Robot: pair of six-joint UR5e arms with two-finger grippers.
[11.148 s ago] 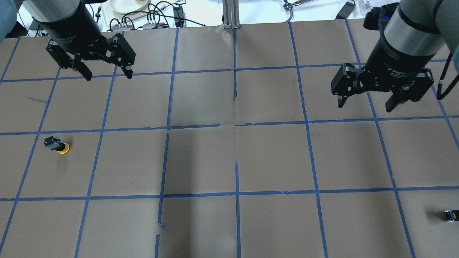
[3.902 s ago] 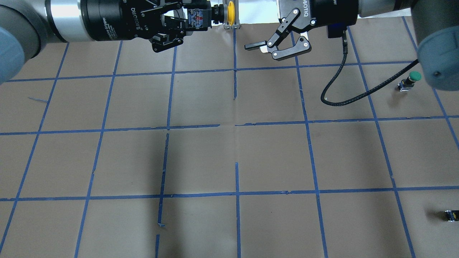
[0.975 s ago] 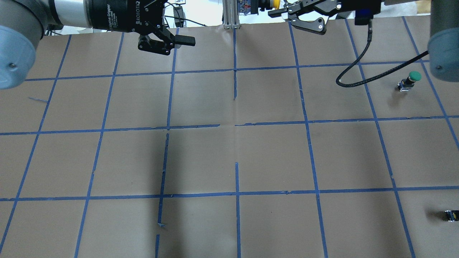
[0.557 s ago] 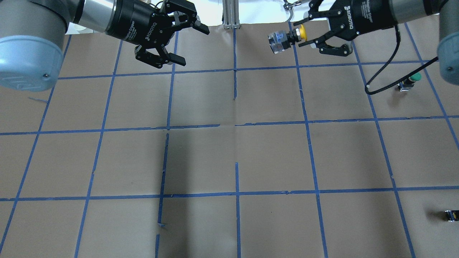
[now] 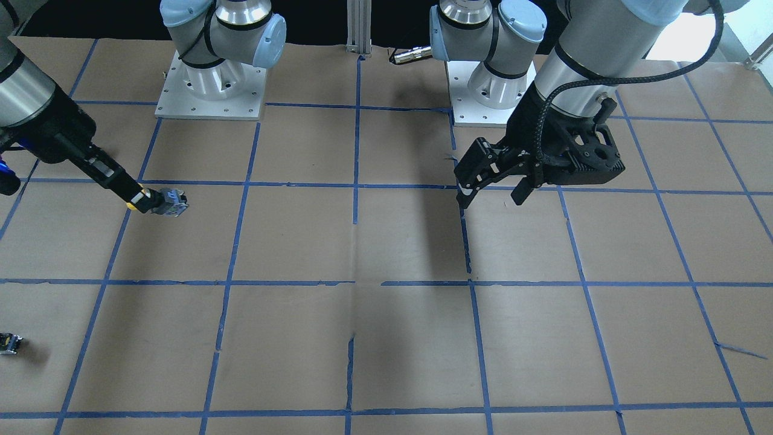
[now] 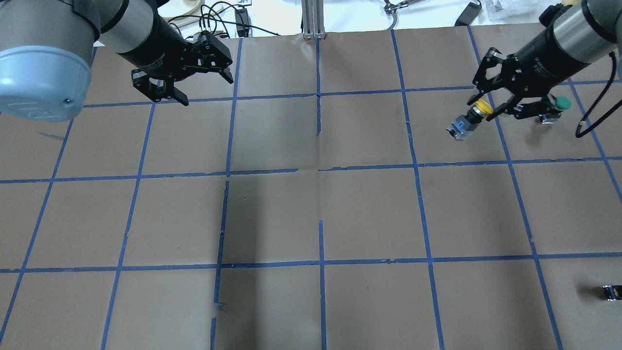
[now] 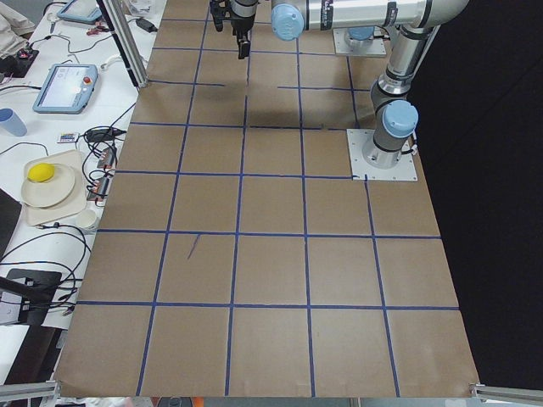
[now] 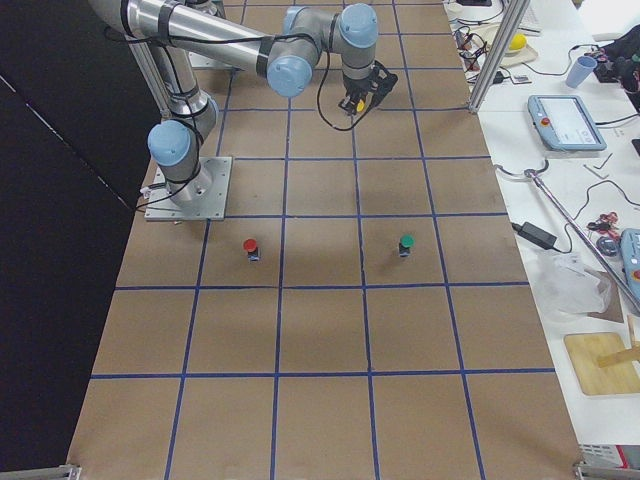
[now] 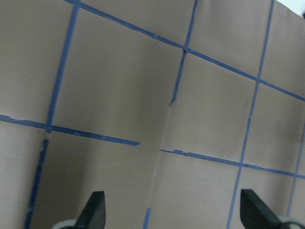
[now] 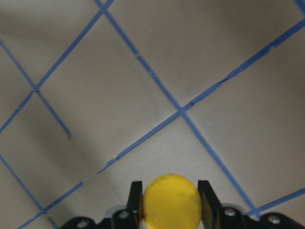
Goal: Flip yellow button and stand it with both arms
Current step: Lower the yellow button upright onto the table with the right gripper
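Note:
My right gripper (image 6: 486, 109) is shut on the yellow button (image 6: 481, 106), pinching its yellow cap. The grey-black base (image 6: 459, 129) sticks out past the fingertips, tilted down and to the left, above the table. In the front view the right gripper (image 5: 137, 198) holds the button (image 5: 170, 202) the same way. The right wrist view shows the yellow cap (image 10: 171, 202) between the two fingers (image 10: 136, 195). My left gripper (image 6: 205, 90) is open and empty at the far left, also seen in the front view (image 5: 490, 199) and the left wrist view (image 9: 174, 212).
The table is brown paper with a blue tape grid (image 6: 320, 194). A green-capped button (image 6: 559, 104) stands just right of my right gripper. A red-capped button (image 8: 251, 247) stands near the robot's side. Its black base shows at the near right edge.
The right gripper has carried the yellow button from the far middle to the right and lower, beside the green button. The open left gripper has drawn back to the left.

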